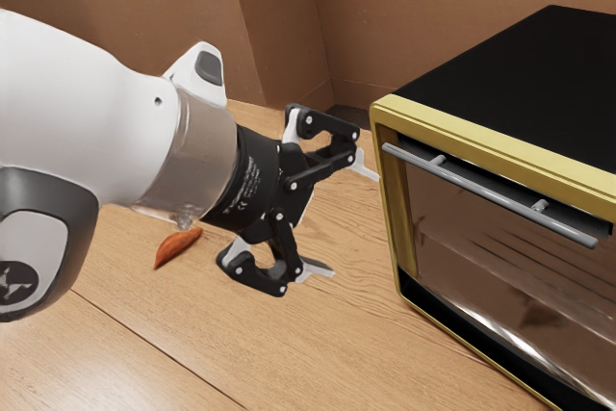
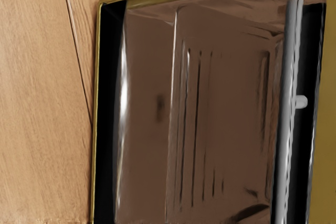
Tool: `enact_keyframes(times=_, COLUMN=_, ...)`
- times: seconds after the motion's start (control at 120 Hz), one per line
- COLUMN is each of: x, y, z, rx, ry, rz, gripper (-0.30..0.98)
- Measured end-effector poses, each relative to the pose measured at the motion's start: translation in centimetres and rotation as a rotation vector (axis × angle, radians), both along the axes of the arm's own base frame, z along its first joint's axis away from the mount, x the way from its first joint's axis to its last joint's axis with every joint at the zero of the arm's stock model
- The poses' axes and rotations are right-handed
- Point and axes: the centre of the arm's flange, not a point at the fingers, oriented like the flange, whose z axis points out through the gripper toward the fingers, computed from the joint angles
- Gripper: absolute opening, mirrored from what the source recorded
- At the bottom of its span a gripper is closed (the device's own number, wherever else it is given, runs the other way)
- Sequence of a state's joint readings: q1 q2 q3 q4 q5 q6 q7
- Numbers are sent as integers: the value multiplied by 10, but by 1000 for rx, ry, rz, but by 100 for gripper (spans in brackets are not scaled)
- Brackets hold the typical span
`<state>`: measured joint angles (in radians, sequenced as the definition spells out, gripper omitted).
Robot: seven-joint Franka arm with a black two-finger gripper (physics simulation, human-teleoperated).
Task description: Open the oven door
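In the exterior view my gripper (image 1: 341, 221) stands open, its two fingertips wide apart with nothing between them. It is over the wooden table, just off the oven's near left corner and apart from the handle. The oven (image 1: 389, 209) has a yellow frame and a black top, and its glass door (image 1: 491, 281) looks shut. A grey bar handle (image 1: 489, 193) runs along the door's upper edge. From the hand, the wrist view looks onto the door glass (image 2: 236, 114), with the handle (image 2: 288, 82) and one of its mounts (image 2: 301, 102) beside it.
A reddish-orange object (image 1: 178, 246) lies on the wooden table (image 1: 318, 353), beneath the arm in the exterior view. Brown walls (image 1: 423, 7) rise behind the table. The oven's black top (image 1: 520, 74) stands higher than its handle.
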<state>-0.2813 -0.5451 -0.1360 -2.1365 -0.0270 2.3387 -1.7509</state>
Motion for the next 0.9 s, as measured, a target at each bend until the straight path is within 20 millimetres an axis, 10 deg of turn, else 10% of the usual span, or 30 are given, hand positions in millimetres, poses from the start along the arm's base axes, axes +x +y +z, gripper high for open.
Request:
enact_keyframes(times=0.475, x=46, y=-18, z=-8, rx=-124, ry=24, rz=168, gripper=68)
enact_keyframes(times=0.9, x=96, y=5, z=-28, rx=-84, ry=58, rz=192, gripper=68)
